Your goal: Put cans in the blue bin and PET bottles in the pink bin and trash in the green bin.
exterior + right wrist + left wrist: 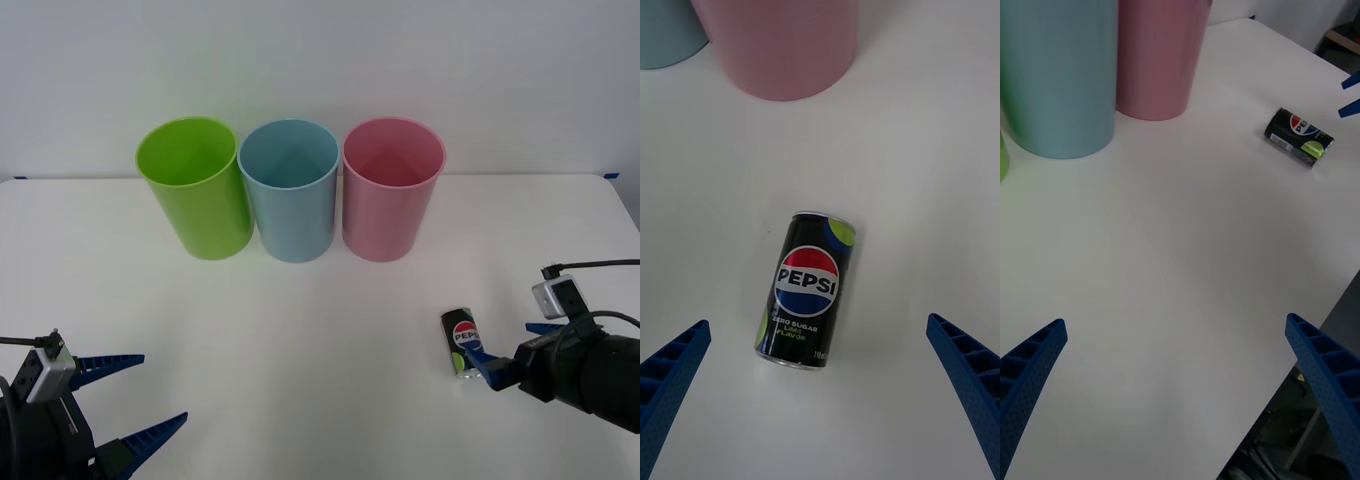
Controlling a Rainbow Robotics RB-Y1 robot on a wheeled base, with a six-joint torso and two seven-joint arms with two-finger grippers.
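A plain white table [300, 330] fills the lower two thirds of the front view, its surface smooth and evenly lit, with only soft shadows. Behind it, across the top of the frame, stands a bare, pale wall [320, 60] meeting the table's far edge. Small blue tape marks [611, 176] sit at that edge, at far left and far right. In the left wrist view the table's edge runs down the lower right, with dark floor [1341, 330] beyond and a wooden furniture corner [1346, 36] at upper right.
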